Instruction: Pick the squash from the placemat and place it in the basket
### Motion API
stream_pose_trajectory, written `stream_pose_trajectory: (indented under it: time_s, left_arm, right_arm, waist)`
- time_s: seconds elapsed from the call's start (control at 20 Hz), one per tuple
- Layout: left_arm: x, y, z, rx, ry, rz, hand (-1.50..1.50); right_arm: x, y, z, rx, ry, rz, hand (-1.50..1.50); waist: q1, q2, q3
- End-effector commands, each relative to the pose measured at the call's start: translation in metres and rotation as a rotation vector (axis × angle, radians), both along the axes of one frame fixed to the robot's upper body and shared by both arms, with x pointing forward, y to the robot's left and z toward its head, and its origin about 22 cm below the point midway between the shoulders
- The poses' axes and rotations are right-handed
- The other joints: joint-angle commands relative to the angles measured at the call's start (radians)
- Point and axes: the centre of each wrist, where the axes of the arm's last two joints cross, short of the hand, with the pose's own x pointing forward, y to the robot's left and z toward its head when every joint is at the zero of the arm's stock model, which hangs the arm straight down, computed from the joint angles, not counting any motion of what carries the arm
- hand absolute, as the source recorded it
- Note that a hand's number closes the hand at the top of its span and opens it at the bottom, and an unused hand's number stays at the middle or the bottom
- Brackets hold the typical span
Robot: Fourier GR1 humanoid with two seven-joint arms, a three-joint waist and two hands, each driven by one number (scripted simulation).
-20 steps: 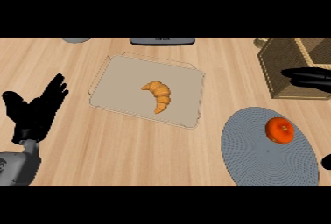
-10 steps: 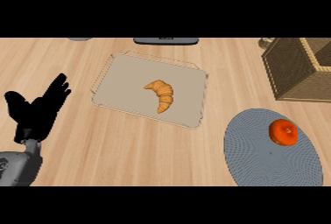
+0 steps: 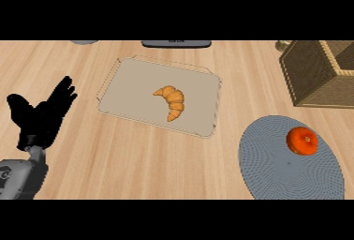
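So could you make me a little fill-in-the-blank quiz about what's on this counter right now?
1. The orange squash lies on the round grey ____.
2. The croissant lies on a beige ____.
3. The basket stands at the view's upper ____ corner.
4. The only robot hand in view is the ____ one, open near the counter's edge.

Missing words: placemat; tray; right; left
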Motion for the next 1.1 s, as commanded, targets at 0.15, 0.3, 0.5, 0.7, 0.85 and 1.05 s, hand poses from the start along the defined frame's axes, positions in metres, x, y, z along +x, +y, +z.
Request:
stream_pose_trajectory:
  time_s: [0.15, 0.3, 0.5, 0.7, 0.85, 1.05]
  left_arm:
    - [-0.004, 0.007, -0.007, -0.001, 0.009, 0.003, 0.0]
    - [0.001, 0.017, -0.009, 0.024, -0.001, 0.013, 0.0]
    - [0.004, 0.006, -0.006, 0.001, 0.0, 0.018, 0.0]
    - [0.006, 0.006, 0.001, 0.015, 0.013, 0.004, 0.0]
    - [0.004, 0.017, -0.004, 0.016, 0.008, -0.012, 0.0]
    - [-0.004, -0.005, -0.006, 0.003, 0.007, -0.02, 0.0]
  right_arm:
    - [-0.005, -0.054, -0.021, 0.219, 0.044, 0.086, -1.5]
    - [-0.002, -0.044, -0.07, 0.205, 0.09, 0.11, -1.5]
    - [-0.008, -0.054, -0.095, 0.228, 0.072, 0.125, -1.5]
    - [-0.003, -0.035, -0.156, 0.257, 0.052, 0.12, -1.5]
    - [0.002, -0.031, -0.186, 0.272, 0.036, 0.115, -1.5]
    - [0.013, -0.019, -0.21, 0.391, 0.067, 0.095, -1.5]
  waist:
    - [0.001, 0.002, 0.001]
    - [-0.003, 0.003, 0.001]
    - [-0.004, -0.001, 0.001]
    - [0.004, 0.0, 0.001]
    - [0.008, 0.002, 0.0]
    - [0.014, 0.0, 0.0]
